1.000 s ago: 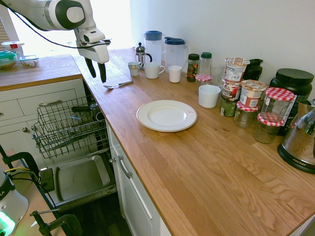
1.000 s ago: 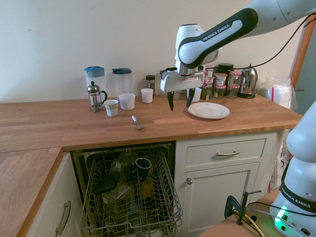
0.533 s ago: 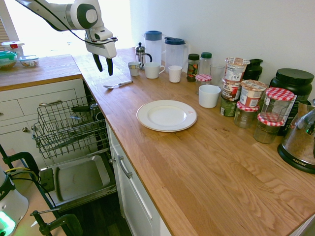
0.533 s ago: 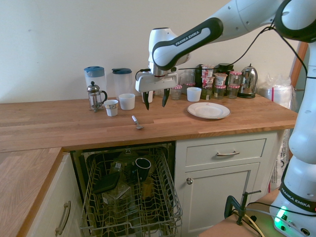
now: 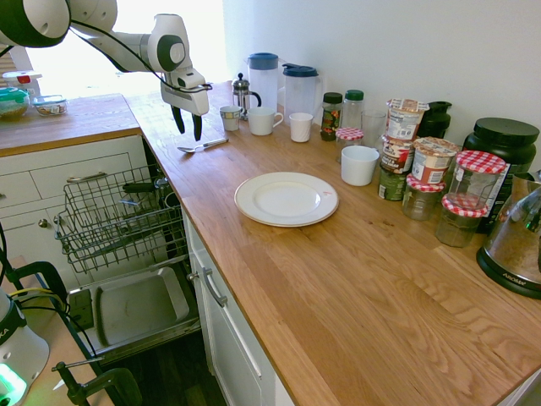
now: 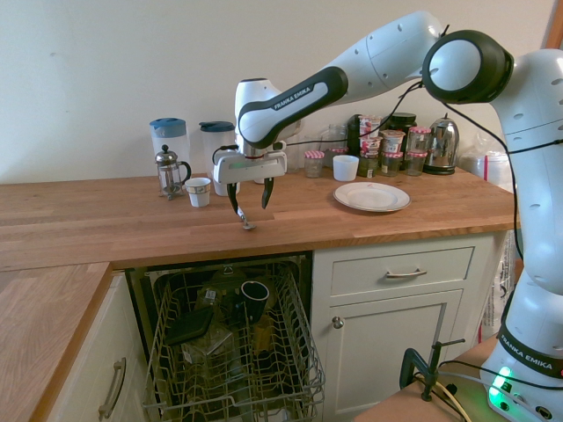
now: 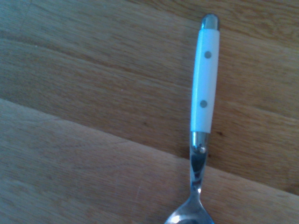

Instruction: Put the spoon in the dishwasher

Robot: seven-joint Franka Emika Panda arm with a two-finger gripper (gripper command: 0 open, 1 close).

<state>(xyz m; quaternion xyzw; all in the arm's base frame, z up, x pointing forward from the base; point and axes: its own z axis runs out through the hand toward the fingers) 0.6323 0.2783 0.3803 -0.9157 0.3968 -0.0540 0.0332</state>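
Dishwasher open below the bench; wire rack pulled out, door dropped flat. The rack holds a dark mug and some dark pieces I cannot identify in this view.

Spoon lies flat on the bench near the front edge, above the dishwasher opening. The wrist view shows a white handle with two rivets and a metal cap, with the steel neck running into the bowl at the frame edge.

Gripper points straight down just over the spoon, fingers spread wide and holding nothing. Tips look a little above the wood, though the gap is hard to judge from either side.

Plate sits mid-bench, well apart from the spoon. Behind the spoon: small cup, French press, white mug, two blue-lidded jugs. Further along the wall: jars with red checked lids, pots, kettle.
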